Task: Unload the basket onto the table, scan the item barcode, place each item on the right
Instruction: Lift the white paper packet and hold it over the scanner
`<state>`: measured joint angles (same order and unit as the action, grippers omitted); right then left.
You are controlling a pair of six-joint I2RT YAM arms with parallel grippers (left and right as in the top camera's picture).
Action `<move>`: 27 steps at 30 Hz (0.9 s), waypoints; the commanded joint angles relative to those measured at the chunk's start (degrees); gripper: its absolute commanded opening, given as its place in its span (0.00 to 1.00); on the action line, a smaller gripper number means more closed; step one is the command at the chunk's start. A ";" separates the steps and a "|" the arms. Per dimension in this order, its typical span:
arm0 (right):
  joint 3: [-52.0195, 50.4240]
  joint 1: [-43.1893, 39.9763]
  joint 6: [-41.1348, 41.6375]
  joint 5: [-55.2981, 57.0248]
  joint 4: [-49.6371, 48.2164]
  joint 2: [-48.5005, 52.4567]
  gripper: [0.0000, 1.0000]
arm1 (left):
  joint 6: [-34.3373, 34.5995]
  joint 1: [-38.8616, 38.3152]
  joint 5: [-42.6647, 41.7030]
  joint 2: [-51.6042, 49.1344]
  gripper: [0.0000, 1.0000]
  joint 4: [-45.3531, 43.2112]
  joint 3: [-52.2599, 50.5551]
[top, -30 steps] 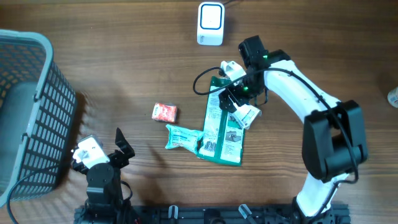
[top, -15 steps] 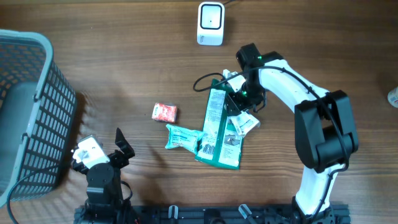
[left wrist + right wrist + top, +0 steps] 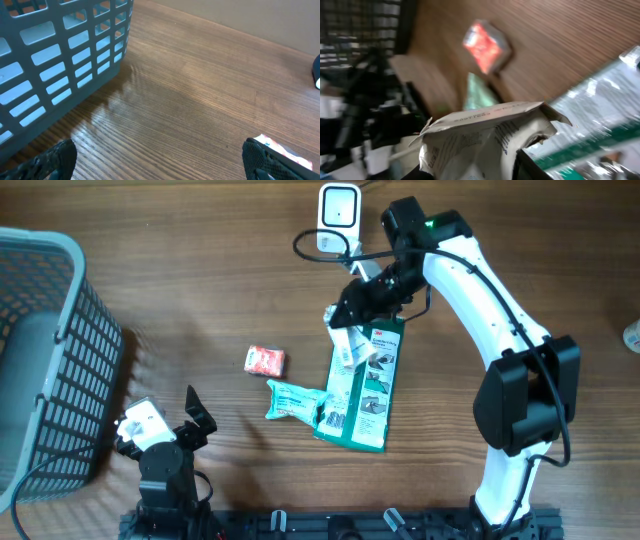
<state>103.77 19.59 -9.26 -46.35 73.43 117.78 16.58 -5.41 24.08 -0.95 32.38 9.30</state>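
My right gripper (image 3: 358,308) is shut on a crumpled white packet (image 3: 346,346) and holds it above the table, below the white barcode scanner (image 3: 339,218). The right wrist view shows the same white packet (image 3: 487,137) filling the space between the jaws, with printed text on it; one dark finger (image 3: 532,167) shows beside it. No barcode can be made out. My left gripper (image 3: 197,412) rests at the front left, open and with nothing in it (image 3: 160,167).
A long green package (image 3: 364,388) lies under the lifted packet, a teal packet (image 3: 294,400) at its left and a small red packet (image 3: 265,360) further left. A grey mesh basket (image 3: 60,360) stands at the left edge, close to my left gripper (image 3: 60,65).
My right gripper has closed on the white packet, lifted it off the green package and carried it up and left, toward the scanner. The left arm has not moved.
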 commanded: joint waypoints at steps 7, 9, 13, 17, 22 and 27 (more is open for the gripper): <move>0.76 0.28 -1.07 -7.80 0.26 -0.13 0.37 | -1.18 -0.22 -0.50 0.04 1.00 -0.22 -0.46; 0.76 0.28 -1.09 -7.78 0.74 -0.13 0.37 | -1.18 -0.22 -0.50 0.04 1.00 -0.22 -0.46; 0.76 0.26 -1.11 -7.78 1.25 -0.13 0.38 | -1.18 -0.22 -0.50 0.04 1.00 -0.22 -0.46; 0.76 0.26 -1.11 -7.76 1.27 -0.13 0.38 | -1.18 -0.22 -0.50 0.04 1.00 -0.22 -0.46; 0.76 0.26 -5.05 -6.82 0.68 -0.13 0.42 | -1.18 -0.22 -0.50 0.04 1.00 -0.22 -0.46; 0.76 0.26 -4.57 2.60 -6.34 -0.13 0.43 | -1.18 -0.22 -0.50 0.04 1.00 -0.22 -0.46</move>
<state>103.77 19.64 -12.51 -49.84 70.98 117.78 16.56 -5.41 24.08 -0.95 32.38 9.30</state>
